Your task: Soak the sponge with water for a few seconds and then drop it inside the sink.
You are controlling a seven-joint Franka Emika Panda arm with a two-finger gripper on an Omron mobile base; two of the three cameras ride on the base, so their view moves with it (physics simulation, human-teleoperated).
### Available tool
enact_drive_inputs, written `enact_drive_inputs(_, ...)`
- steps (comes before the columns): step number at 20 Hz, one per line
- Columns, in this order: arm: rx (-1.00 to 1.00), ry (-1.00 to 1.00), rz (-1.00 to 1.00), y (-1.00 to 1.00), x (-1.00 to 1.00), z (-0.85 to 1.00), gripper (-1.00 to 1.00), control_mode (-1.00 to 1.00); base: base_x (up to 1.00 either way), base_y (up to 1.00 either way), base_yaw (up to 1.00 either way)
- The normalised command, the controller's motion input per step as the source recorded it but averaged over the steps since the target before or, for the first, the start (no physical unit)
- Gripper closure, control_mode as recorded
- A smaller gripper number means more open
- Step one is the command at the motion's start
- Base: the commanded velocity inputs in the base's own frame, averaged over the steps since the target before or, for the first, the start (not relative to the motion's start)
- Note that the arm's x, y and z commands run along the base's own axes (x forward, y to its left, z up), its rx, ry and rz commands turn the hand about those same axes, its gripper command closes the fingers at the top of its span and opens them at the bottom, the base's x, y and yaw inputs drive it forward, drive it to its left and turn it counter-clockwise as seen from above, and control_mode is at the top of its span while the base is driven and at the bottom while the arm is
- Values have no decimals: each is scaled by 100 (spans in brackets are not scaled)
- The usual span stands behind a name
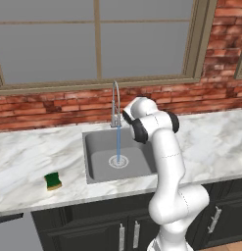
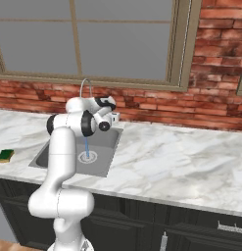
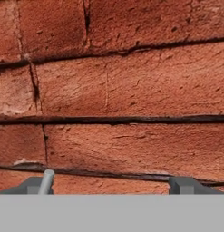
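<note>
We counted one sponge on the counter, well left of the gripper — jaws spread, empty, facing brick wall; one water stream fell into one sink.

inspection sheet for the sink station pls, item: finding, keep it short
Surface: white marble counter, no spills seen.
Sponge: green side up, lying on the counter left of the sink, near the front edge, untouched.
Water: running, thin stream from the gooseneck tap onto the drain.
Sink: grey basin, nothing in it but the stream.
Clutter: nothing seen.
Gripper: jaws open, empty, facing the brick wall above the sink, far from the sponge.
Cables: nothing seen.
Surroundings: window over the brick, dark cabinets below.
</note>
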Motion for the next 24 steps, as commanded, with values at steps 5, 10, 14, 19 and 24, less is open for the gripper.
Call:
enact_drive_inputs(5,1,0,0,-32,0,12,-100,-100,0,0,0)
enact_drive_inputs(10,4,0,0,-20,0,27,-100,-100,0,0,0)
enact_drive_inputs(14,4,0,0,-20,0,22,-100,-100,0,0,0)
enact_drive_inputs(19,1,0,0,-24,0,23,-100,-100,0,0,0)
enact_drive_inputs(24,1,0,0,-21,-15,18,-100,-100,0,0,0)
